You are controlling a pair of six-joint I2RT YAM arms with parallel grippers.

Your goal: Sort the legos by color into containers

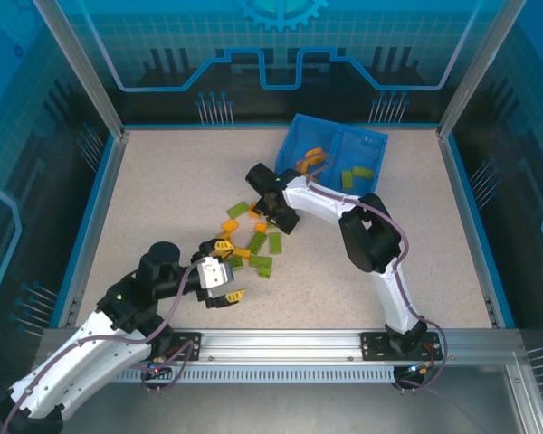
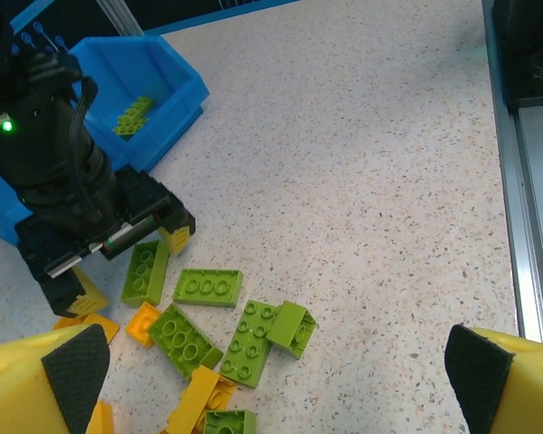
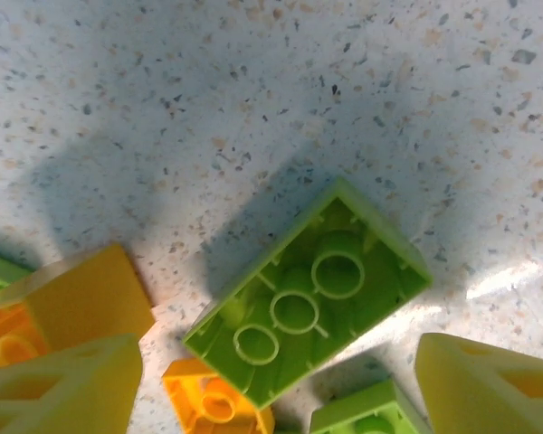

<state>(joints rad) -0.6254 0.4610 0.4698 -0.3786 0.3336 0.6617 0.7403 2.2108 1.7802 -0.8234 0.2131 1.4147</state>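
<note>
Sorting partly done. At far side of surface, tray [image 1: 377, 138] holds few orange legos [image 1: 311, 159] in left compartment, few green legos [image 1: 357, 174] in right (no colours mixed there). Most bricks loose in mixed pile [image 1: 252, 246], perhaps a dozen, count unclear. Over pile, right gripper [image 3: 276, 375] straddles upturned green brick [image 3: 308, 303], fingers apart, nothing clamped. Nearby, left gripper [image 2: 276, 380] empty, fingers wide apart.
</note>
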